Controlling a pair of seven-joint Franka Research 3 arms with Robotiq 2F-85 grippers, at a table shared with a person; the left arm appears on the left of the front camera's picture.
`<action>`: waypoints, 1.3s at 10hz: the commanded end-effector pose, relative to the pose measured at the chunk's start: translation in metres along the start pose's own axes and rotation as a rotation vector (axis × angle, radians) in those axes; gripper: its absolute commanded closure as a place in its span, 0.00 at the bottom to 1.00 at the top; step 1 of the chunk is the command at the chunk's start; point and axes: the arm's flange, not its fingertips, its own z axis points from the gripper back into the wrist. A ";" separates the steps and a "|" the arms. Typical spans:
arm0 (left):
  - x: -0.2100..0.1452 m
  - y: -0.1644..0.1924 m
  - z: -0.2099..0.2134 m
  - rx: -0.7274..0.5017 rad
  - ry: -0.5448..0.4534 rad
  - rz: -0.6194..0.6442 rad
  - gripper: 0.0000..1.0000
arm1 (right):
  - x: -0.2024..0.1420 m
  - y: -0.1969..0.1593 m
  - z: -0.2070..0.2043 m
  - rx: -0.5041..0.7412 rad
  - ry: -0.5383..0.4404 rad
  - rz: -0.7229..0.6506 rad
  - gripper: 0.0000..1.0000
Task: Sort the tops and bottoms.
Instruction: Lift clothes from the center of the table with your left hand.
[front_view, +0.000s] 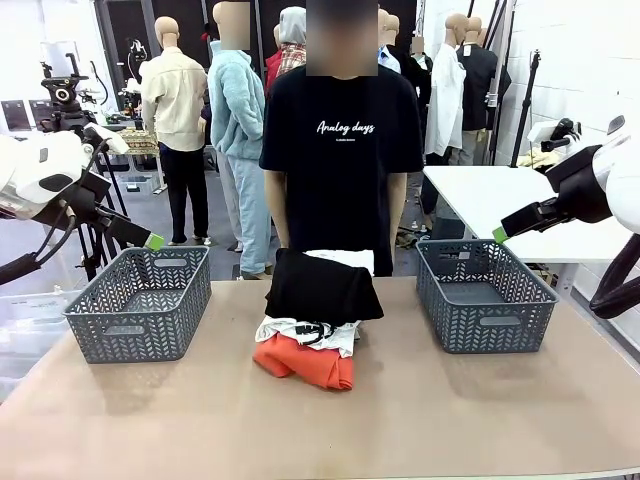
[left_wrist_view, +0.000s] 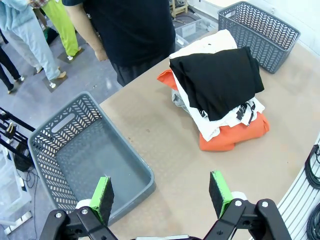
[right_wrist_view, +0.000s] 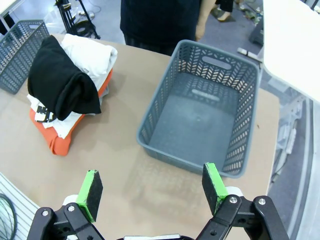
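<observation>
Garment pile (front_view: 318, 320) unsorted at table (front_view: 430, 410) centre; left basket (front_view: 92, 312), right basket (front_view: 522, 300) empty; left fingers (left_wrist_view: 102, 198), right fingers (right_wrist_view: 91, 188) wide, holding nothing.

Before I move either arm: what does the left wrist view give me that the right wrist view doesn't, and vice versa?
Left wrist view: the left end effector, open, by the near corner of the left basket, whose bare floor you see; also the person's forearm. Right wrist view: the right end effector, open, over the table short of the right basket, bare inside; also a white side table. Shared: the clothes pile, black garment on top, white printed tee and orange one beneath, the person's black T-shirt, plus both baskets.
</observation>
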 end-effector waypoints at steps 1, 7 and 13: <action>0.000 0.001 0.002 -0.004 -0.003 0.002 0.00 | 0.000 0.000 -0.001 0.007 -0.006 -0.013 0.00; 0.000 0.001 0.002 -0.004 -0.003 0.002 0.00 | 0.000 0.000 -0.001 0.007 -0.006 -0.013 0.00; 0.000 0.001 0.002 -0.004 -0.003 0.002 0.00 | 0.000 0.000 -0.001 0.007 -0.006 -0.013 0.00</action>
